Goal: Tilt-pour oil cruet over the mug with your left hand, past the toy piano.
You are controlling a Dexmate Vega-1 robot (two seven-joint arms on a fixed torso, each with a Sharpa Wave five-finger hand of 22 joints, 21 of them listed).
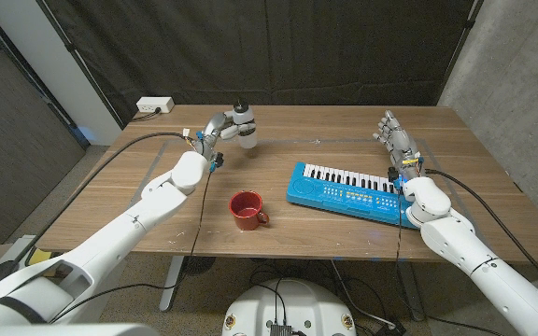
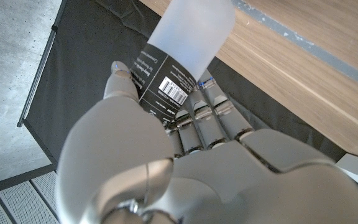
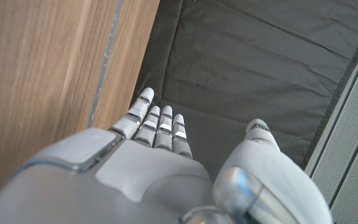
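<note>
Left wrist view — frosted oil cruet, black barcode label, in left hand.

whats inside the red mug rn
The red mug stands upright on the table, its visible inside red and apparently empty; the near wall hides the bottom. The left hand holds the oil cruet farther back.

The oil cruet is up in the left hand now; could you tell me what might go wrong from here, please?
1. The left hand holds the oil cruet upright at the far side of the table, well behind the red mug. Tilting early would likely spill oil on the wooden table.
2. The mug's mouth is small, so the pour may miss it.
3. The toy piano lies just beside the mug and could get splashed.
</note>
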